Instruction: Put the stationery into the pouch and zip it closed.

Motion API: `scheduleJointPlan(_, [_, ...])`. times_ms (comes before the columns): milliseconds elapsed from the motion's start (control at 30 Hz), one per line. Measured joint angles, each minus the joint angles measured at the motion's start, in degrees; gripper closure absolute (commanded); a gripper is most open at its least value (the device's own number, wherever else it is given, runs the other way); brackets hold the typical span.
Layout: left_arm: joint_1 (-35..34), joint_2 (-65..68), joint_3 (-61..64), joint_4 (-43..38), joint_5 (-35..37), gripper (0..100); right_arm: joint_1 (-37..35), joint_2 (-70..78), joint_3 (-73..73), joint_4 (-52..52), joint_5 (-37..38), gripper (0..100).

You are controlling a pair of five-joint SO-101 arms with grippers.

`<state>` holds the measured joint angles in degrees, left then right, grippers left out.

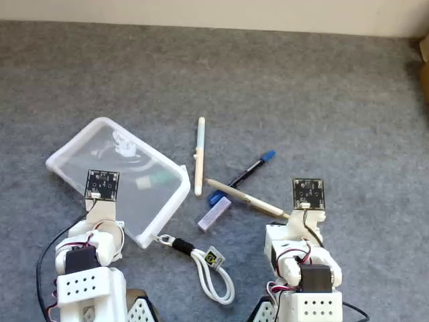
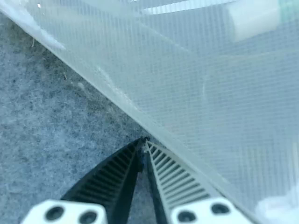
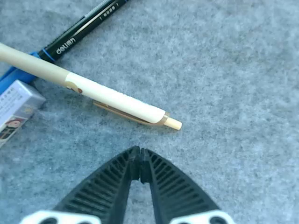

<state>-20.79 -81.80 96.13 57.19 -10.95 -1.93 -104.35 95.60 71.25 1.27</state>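
In the left wrist view the left gripper (image 2: 142,142) has its jaws pressed together. The tips touch the seamed edge of the pouch (image 2: 201,84), whose mesh spreads ahead of them and to one side. Whether any mesh is nipped between them I cannot tell. The pouch looks soft and limp and would likely slide on the grey felt (image 2: 42,121), so its firmer rim is the place to hold. In the right wrist view the right gripper (image 3: 140,161) is closed on nothing. The cream pen (image 3: 107,95) lies crosswise just ahead of its tips, and a black pen (image 3: 79,32) and a small box (image 3: 16,105) lie beyond. The pens should be light, stiff, smooth and apt to roll, so take one across mid-barrel. The high view shows a white pen (image 1: 200,155) farther ahead between the arms, and the zip pull (image 1: 181,245) lies beside the left arm.
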Motion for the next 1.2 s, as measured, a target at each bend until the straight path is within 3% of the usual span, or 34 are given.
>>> scheduleJointPlan(500, [0.00, 0.00, 0.00, 0.00, 0.00, 99, -0.09, 0.00, 0.00, 0.00, 0.00, 99.3])
scheduleJointPlan(900, [2.90, 0.00, 0.00, 0.00, 0.00, 99, -7.91, 0.00, 0.00, 0.00, -0.18, 99.3])
scheduleJointPlan(1200, [3.34, 0.00, -0.09, 0.00, 0.00, 99, -8.18, 0.00, 0.00, 0.00, -0.18, 99.3])
